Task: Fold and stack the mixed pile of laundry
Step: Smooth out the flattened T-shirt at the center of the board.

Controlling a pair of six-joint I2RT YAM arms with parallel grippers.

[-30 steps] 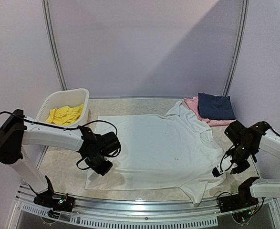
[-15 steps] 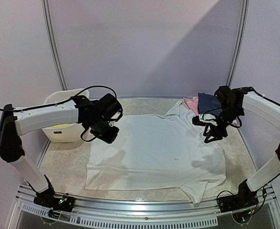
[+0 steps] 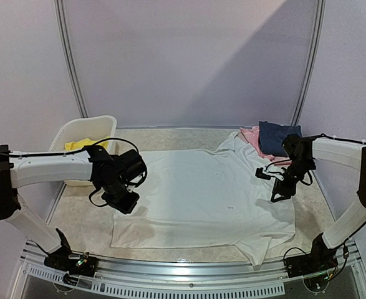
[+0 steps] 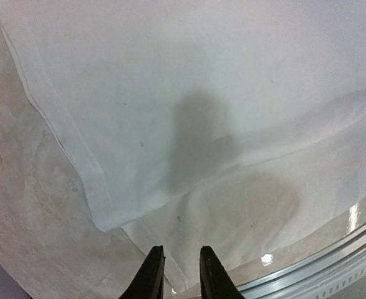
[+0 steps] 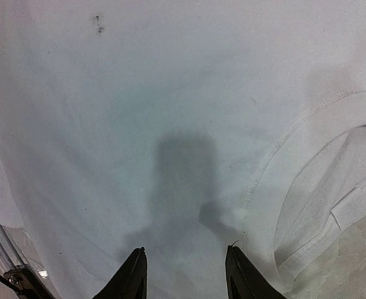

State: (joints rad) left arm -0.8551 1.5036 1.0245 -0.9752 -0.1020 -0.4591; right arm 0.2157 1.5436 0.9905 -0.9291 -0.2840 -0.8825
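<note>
The white T-shirt [image 3: 207, 199] lies spread flat across the middle of the table, its collar [image 5: 295, 143] toward the right. Yellow shorts [image 3: 83, 144] sit bunched in the white basket [image 3: 105, 121] at the back left. My left gripper [image 3: 123, 202] hovers over the shirt's left hem [image 4: 77, 156]. In the left wrist view this gripper [image 4: 181, 274] is open by a narrow gap with nothing in it. My right gripper [image 3: 276, 192] hangs over the shirt just beside the collar. Seen from the right wrist, that gripper [image 5: 186, 271] is partly open and empty.
A folded navy garment [image 3: 281, 137] rests on a folded pink one [image 3: 252, 138] at the back right corner. The table's metal front rail [image 4: 332, 255] runs close in front of the shirt's near edge. Bare stone-patterned tabletop [image 3: 83, 212] shows left of the shirt.
Both arms swung from the near edge to the far side and have come partway back over the shirt. The left jaws went from shut to slightly open; the right jaws widened.
</note>
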